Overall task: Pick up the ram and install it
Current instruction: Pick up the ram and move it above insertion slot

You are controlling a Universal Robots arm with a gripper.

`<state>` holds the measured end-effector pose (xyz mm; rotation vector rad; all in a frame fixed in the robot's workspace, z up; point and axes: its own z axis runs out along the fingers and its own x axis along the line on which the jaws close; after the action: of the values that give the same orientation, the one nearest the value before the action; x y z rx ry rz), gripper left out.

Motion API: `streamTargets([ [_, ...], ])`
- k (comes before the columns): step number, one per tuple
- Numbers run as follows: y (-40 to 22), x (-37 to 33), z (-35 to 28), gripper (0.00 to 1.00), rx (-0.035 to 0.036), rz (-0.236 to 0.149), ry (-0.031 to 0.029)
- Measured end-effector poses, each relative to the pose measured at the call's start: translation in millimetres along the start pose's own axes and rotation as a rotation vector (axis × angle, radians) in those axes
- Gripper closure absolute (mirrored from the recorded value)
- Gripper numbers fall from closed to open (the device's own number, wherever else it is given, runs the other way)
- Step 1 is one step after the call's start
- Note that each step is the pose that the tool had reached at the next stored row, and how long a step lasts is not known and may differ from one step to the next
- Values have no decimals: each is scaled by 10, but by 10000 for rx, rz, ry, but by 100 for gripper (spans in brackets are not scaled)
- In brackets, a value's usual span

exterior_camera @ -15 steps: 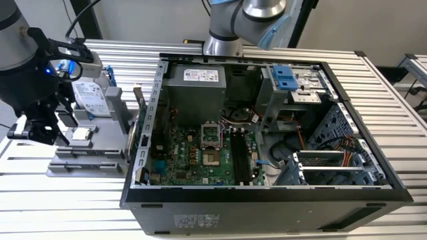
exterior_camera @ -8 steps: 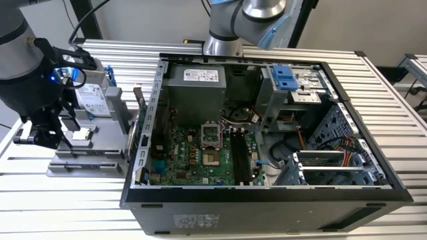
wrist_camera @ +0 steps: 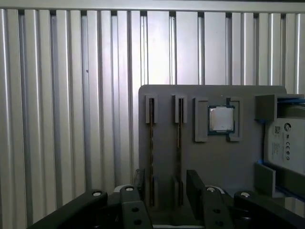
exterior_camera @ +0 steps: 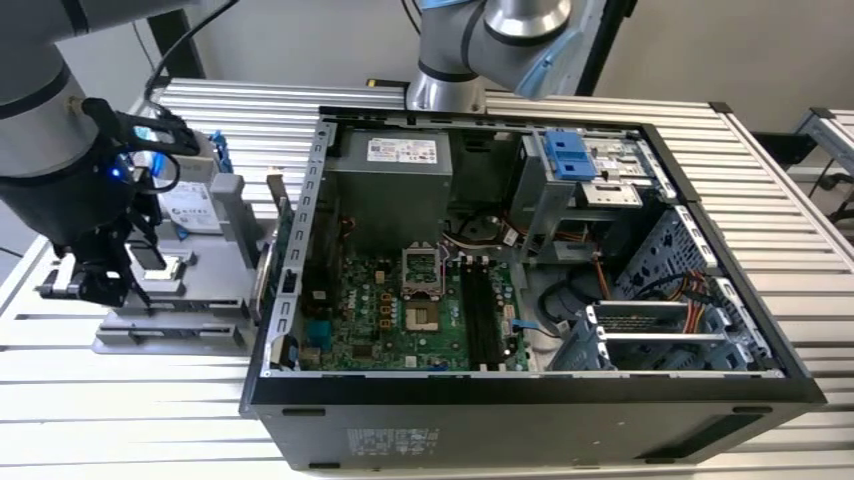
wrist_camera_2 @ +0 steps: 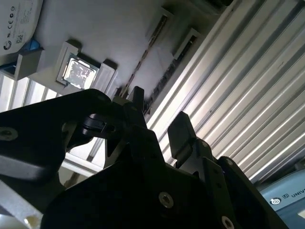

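We are hovering the gripper [wrist_camera: 167, 186] | jaws standing open, empty | above the ram [wrist_camera: 178, 143] in the grey holder [wrist_camera: 214, 164]

Grey arm [exterior_camera: 34, 130], black screw-studded fingers [wrist_camera_2: 180, 133]

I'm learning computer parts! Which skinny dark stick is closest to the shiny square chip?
The thin dark circuit-board stick in the slot next to the square silver chip; the other stick stands one slot farther on the grey holder plate.
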<state>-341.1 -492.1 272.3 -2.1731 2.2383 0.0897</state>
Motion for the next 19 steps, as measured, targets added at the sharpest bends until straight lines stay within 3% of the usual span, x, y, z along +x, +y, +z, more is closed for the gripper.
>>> streamTargets([
  [4,-1,-8,60,0,2,5,16],
  [11,-4,-40,179,0,5,31,145],
  [19,-6,-37,289,0,12,82,225],
])
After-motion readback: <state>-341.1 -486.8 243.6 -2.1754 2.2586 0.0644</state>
